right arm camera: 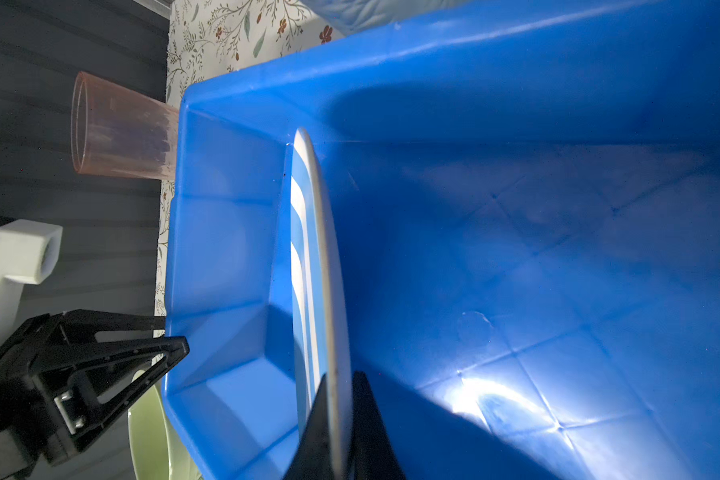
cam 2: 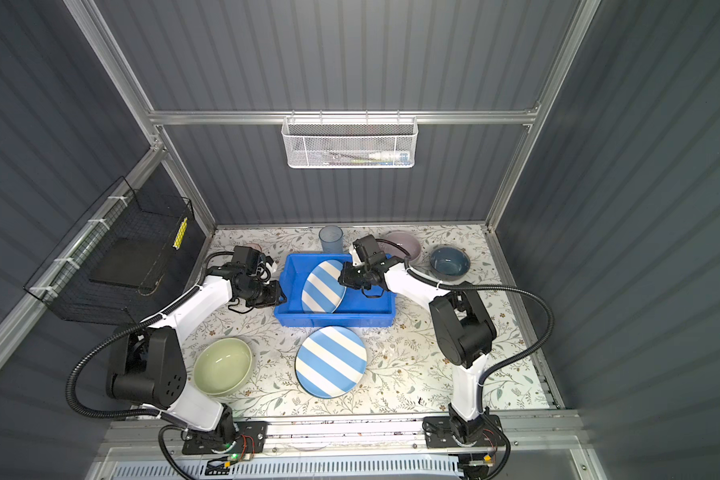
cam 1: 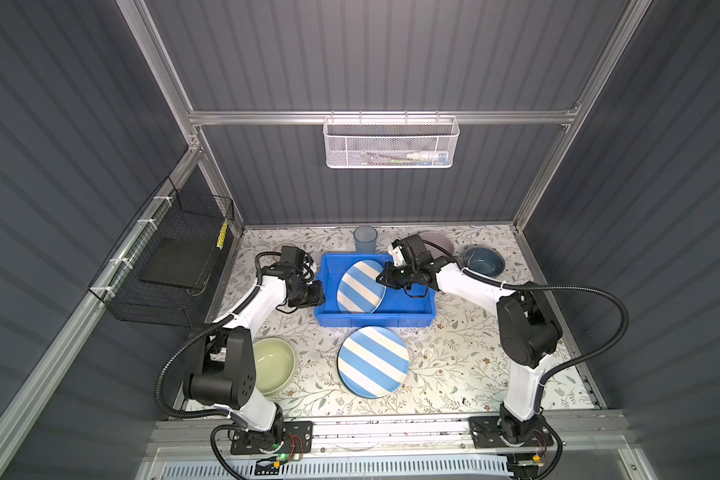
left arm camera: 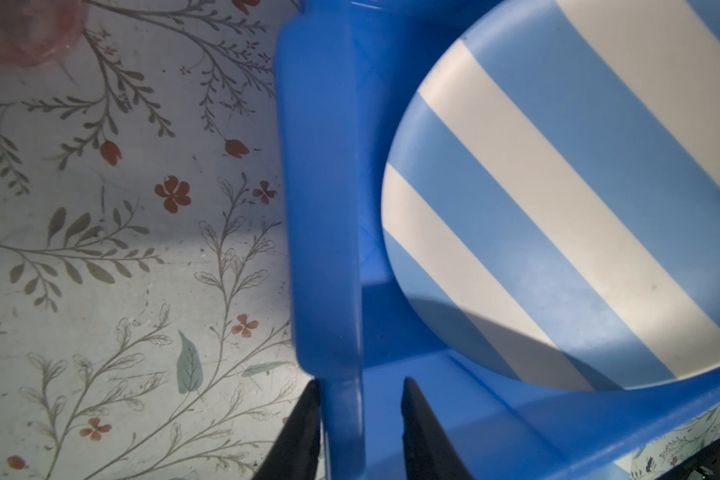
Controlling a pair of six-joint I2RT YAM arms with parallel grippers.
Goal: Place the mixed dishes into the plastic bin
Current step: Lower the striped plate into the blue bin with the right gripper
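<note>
**Item 1.** Plastic bin (cam 1: pixel 375 321), bright blue, lipped rim. Set on floral table (cam 1: pixel 454 365), centre of frame in both top views.

**Item 2.** Striped plate (cam 1: pixel 360 286), blue/white. Held inside bin, left half, tilted w/ right edge lifted. Its rim is pinched by right tool (cam 1: pixel 383 279), jaws closed on it. Grip is confirmed in right wrist view.

**Item 3.** Left tool (left arm camera: pixel 360 386). Placed at bin's left wall. Jaws are seen parted astride the lip, one finger outside and one inside w/ a gap. Wall not clamped.

**Item 4.** 2nd striped plate (cam 1: pixel 373 361). Laid flat on table just below bin, lower centre.

**Item 5.** Green bowl (cam 1: pixel 273 365). Lower left, beside left arm.

**Item 6.** Blue tumbler (cam 1: pixel 365 239). Upright, just above bin's back edge.

**Item 7.** Pink bowl (cam 1: pixel 439 241) and dark-blue bowl (cam 1: pixel 484 262). Upper right of bin; pink one partly hidden by right arm.

**Item 8.** Pink tumbler (right arm camera: pixel 121 129). On table outside bin, near left tool.
</note>
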